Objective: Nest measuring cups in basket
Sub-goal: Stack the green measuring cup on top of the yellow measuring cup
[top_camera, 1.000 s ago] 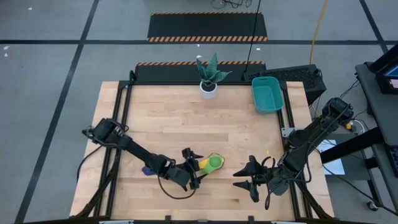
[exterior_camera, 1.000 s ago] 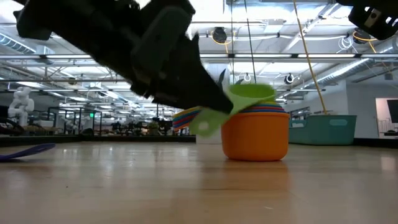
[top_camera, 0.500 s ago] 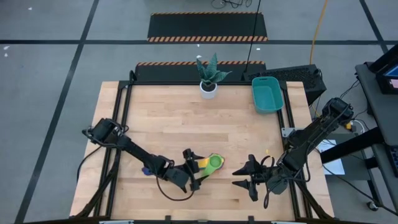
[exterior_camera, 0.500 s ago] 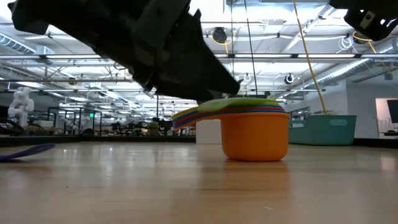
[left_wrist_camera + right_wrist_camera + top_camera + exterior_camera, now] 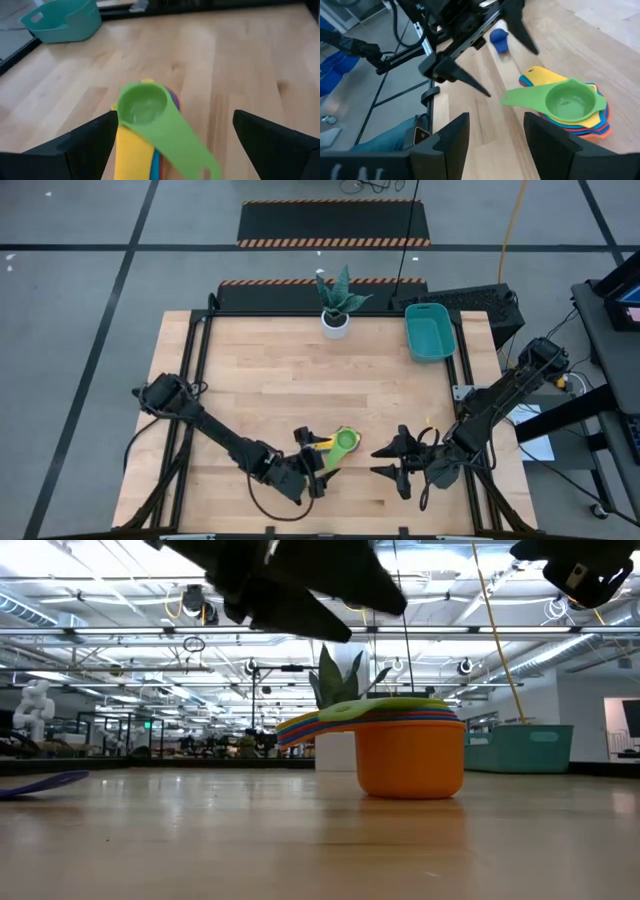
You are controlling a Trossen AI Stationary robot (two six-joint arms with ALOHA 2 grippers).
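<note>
- High view: cups (image 5: 341, 443) stacked near front edge of worktop (image 5: 280, 380), green cup (image 5: 346, 440) on top; basket (image 5: 429, 332) well apart at far right corner, holding no cups.
- Left end effector (image 5: 312, 460) fingers spread wide, just beside stack on handle side, clamped on nothing; green handle (image 5: 186, 145) lies between its fingers in left wrist view.
- Right end effector (image 5: 393, 459) fingers apart, empty, near stack on opposite side.
- Low view: orange cup (image 5: 411, 757) carries the others; handles fan out to one side, not aligned.
- Blue cup (image 5: 498, 40) apart from stack, beyond left arm; a blue handle (image 5: 40, 783) lies flat on worktop at edge of low view.

Risks, as judgement:
- Closing on green handle alone likely to lift only the top cup, or tip it out of nest.
- Lifting stack by fanned handles: uneven load, lower cups may slip free and scatter.
- Long carry to basket: any tilt could unseat loosely seated cups.
- Both end effectors close to stack: converging paths risk contact or knocking stack over.
- Blue cup easily missed; nest incomplete if stack moved first.
- Plant pot (image 5: 335, 324) near basket route; low sweep could strike it.
</note>
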